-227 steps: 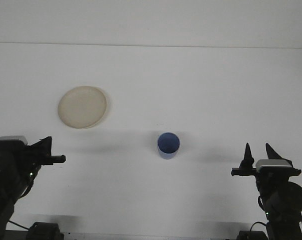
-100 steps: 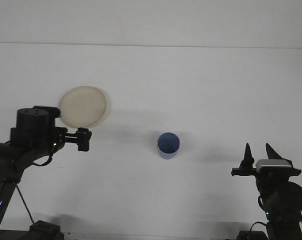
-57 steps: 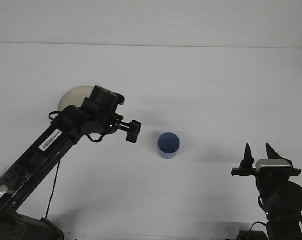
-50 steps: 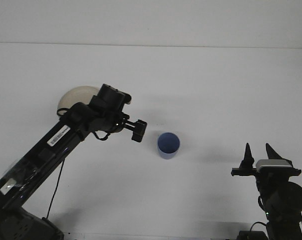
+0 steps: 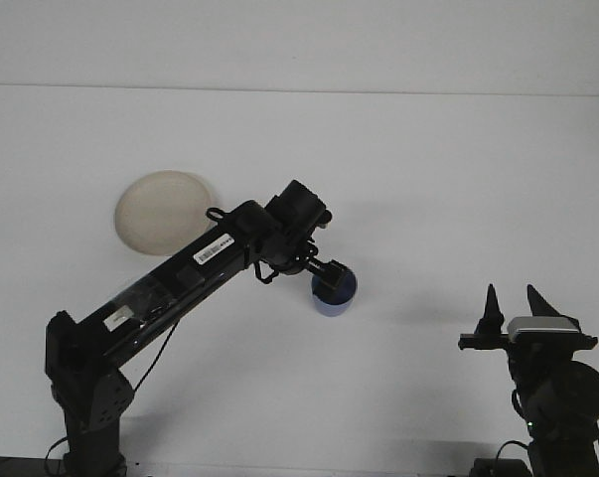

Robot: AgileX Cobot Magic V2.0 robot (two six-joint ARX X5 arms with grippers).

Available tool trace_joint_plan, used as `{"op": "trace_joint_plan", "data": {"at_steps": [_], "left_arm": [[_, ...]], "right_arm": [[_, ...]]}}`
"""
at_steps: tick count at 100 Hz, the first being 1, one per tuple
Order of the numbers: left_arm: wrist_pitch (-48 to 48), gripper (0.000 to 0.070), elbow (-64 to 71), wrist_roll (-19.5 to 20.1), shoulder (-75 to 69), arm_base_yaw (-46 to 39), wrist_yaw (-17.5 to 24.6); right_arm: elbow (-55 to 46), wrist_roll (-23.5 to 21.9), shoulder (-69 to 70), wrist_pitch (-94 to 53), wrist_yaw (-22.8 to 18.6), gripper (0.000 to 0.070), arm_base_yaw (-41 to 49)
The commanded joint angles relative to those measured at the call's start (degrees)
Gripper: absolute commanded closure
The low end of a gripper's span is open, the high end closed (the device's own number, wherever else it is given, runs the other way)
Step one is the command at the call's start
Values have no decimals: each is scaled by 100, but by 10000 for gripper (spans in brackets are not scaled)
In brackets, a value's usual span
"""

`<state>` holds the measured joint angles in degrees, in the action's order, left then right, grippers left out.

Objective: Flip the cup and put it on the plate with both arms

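A small blue cup (image 5: pixel 337 294) stands upright on the white table, mouth up, right of centre. My left arm stretches across from the lower left, and its gripper (image 5: pixel 329 274) is at the cup's left rim, partly covering the mouth. Whether the fingers hold the rim is not visible. A round beige plate (image 5: pixel 158 211) lies on the table to the upper left, bare. My right gripper (image 5: pixel 513 305) rests near the lower right corner, far from the cup, its two dark fingers pointing up and spread apart with nothing between them.
The white tabletop (image 5: pixel 428 179) runs back to a wall at the top of the view. The left arm's base (image 5: pixel 85 393) stands at the lower left and the right arm's base (image 5: pixel 557 397) at the lower right.
My left arm has swung from the lower left, past the plate, rightward to the cup, and its gripper now overlaps the cup's rim. The plate is uncovered again. The right arm has not moved.
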<state>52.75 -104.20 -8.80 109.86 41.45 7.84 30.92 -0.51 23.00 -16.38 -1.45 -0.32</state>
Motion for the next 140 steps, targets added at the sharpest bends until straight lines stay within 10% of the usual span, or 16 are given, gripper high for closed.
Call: {"op": "trace_joint_plan", "data": {"at_steps": [1,35,64,140], "left_arm": [[-7,75,-149,81,216,66,15],[-2,101,-149,122,833,59,15],[-94,700,-149,201,835,96,15],[2011,691,-2743,868,568,-758,-820]], "right_arm": [[35,-98,17,50,-2,312,2],[35,-98,17,48,0,312,2],[35,-98,20,46,0,312,2],[35,-96,17,46,0,312,2]]}}
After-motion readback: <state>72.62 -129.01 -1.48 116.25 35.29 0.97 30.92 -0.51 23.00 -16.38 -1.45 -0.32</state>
